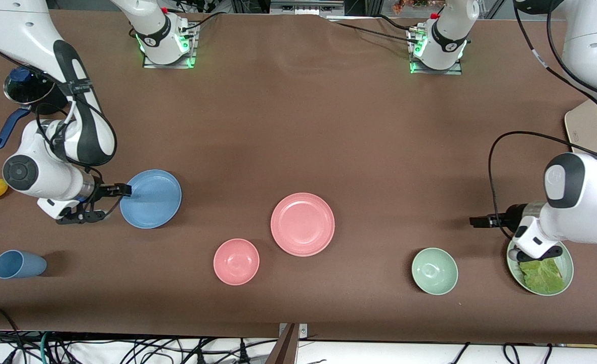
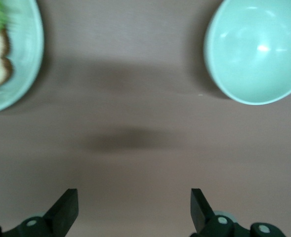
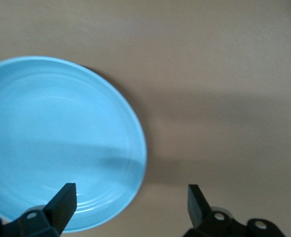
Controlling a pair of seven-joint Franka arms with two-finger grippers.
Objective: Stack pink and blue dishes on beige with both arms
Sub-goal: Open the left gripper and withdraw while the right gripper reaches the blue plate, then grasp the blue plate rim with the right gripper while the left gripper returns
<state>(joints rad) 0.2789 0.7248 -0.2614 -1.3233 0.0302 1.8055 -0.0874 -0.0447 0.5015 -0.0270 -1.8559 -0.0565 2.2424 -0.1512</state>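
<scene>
Fingers (image 3: 66,202) astride blue plate (image 1: 151,198) rim

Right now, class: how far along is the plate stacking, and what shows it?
Done: nothing is stacked. The blue plate and pink plate lie apart on the table, and no beige plate is clearly in view. In hand: the open right gripper is at the blue plate's edge. The open left gripper holds nothing, over bare table. Left: both plates.

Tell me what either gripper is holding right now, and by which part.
Nothing is held. The right gripper is open at the rim of the blue plate, not clamped on it. The left gripper is open over bare table.
</scene>
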